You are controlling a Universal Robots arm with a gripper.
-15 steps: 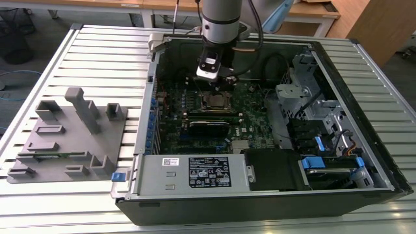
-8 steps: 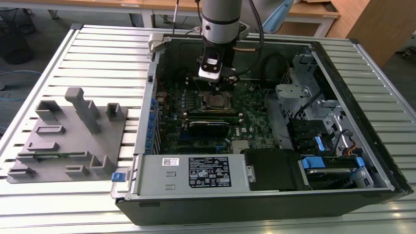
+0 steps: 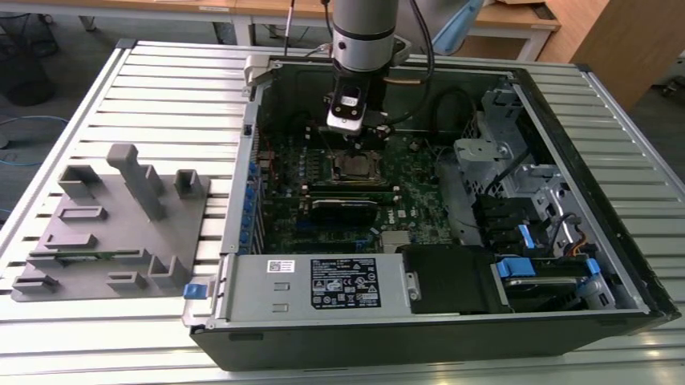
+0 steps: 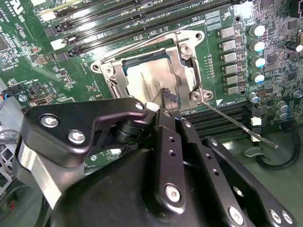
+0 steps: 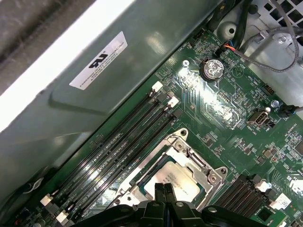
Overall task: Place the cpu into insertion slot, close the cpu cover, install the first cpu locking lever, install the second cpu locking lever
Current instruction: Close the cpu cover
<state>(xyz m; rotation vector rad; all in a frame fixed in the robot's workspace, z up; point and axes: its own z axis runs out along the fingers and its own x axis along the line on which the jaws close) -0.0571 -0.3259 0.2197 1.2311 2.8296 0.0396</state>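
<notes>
Silver-grey metal of the cpu (image 4: 147, 80) lay flat inside the insertion slot (image 5: 153, 166), which sat just above the middle of the exterior view, inside the open computer case (image 3: 599, 241). That first step looked done. The cpu cover (image 4: 182, 52) seemed to be down too, its frame lying around the chip in both wrist views.

My gripper (image 4: 166, 97) hung right over the socket with its fingers pressed together, carrying nothing. The tips were at or just above the chip's near edge; I could not tell whether they touched it.

The levers looked unfinished. One thin wire lever (image 4: 241, 125) stuck out free from a corner of the cover. The other lever (image 4: 142, 46) ran along the far side of the frame, and I could not tell whether it was hooked.

My own gripper body hid the near side of the socket and its catches in the second wrist view.
</notes>
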